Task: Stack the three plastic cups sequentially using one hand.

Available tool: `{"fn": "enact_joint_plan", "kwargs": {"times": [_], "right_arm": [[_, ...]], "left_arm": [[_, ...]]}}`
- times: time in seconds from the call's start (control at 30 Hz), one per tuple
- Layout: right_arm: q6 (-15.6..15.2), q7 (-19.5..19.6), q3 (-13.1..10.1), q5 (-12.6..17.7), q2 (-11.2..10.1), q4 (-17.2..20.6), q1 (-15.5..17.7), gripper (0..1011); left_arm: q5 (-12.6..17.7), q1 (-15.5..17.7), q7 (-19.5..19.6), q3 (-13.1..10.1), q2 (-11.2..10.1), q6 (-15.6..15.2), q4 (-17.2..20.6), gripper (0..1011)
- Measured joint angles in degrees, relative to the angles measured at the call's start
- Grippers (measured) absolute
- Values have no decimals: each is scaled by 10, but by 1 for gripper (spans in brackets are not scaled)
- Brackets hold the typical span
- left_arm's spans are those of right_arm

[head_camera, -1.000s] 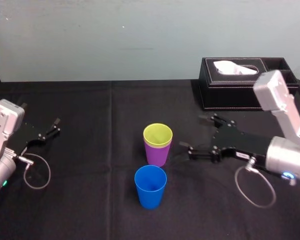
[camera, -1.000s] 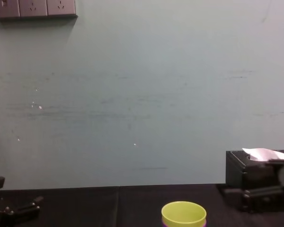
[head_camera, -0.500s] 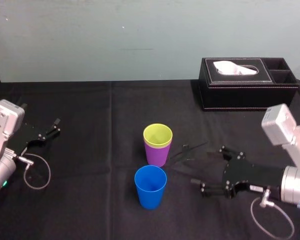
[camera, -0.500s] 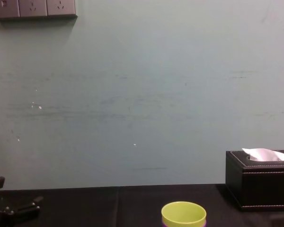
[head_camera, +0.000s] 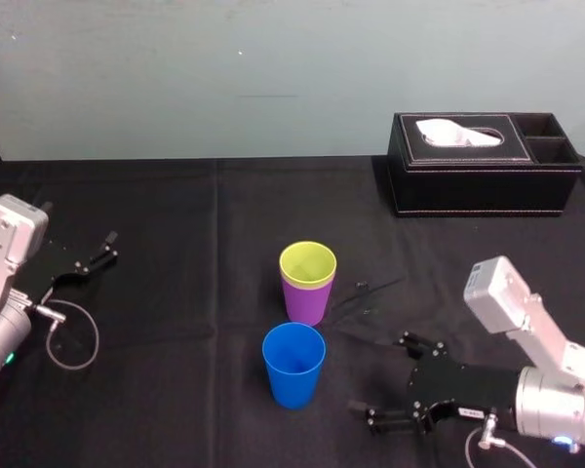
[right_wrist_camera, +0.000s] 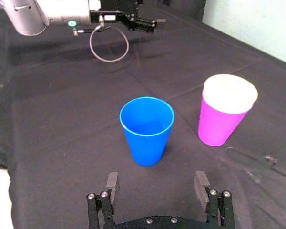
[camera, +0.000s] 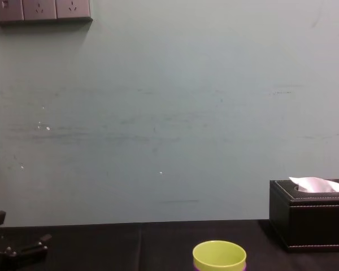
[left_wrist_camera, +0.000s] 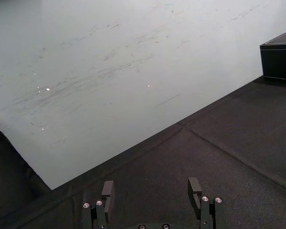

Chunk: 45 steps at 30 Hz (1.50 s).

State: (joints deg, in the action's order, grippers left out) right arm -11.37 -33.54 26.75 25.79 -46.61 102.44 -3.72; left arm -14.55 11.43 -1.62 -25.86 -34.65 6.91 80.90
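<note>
Head view first: the yellow-green cup (head_camera: 307,262) sits nested inside the purple cup (head_camera: 305,301) around the middle of the black surface (head_camera: 166,390). The blue cup (head_camera: 293,364) stands upright on its own just in front of them, nearer the robot. That's three in all, plain tapered plastic. The right gripper (head_camera: 386,382) sits low to the right of the blue cup, near it but not touching, spread wide and holding nothing. The left gripper (head_camera: 97,253) is parked far left. One black tissue box (head_camera: 483,164) sits back right.

Left wrist view: the left gripper's fingers are apart, with nothing between them.

Right wrist view: the blue cup is straight ahead of the spread right gripper, with the nested pair beside it.

Chest view: the yellow-green rim peeks up at the bottom edge.
</note>
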Motion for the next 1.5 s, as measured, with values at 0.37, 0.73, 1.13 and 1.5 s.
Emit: {"fn": "enact_joint_plan", "kwargs": {"times": [0.37, 0.73, 1.13, 1.5], "right_arm": [[-1, -1, 15, -13, 23, -15, -7, 1004], [-7, -3, 27, -19, 41, -21, -20, 1004], [-14, -4, 39, -21, 58, -28, -33, 1004], [-20, -3, 51, -24, 76, -45, -47, 1004]], "left_arm": [[0, 0, 0, 0, 0, 0, 0, 1010], [0, 0, 0, 0, 0, 0, 0, 1010], [0, 0, 0, 0, 0, 0, 0, 1010], [0, 0, 0, 0, 0, 0, 0, 1010]]}}
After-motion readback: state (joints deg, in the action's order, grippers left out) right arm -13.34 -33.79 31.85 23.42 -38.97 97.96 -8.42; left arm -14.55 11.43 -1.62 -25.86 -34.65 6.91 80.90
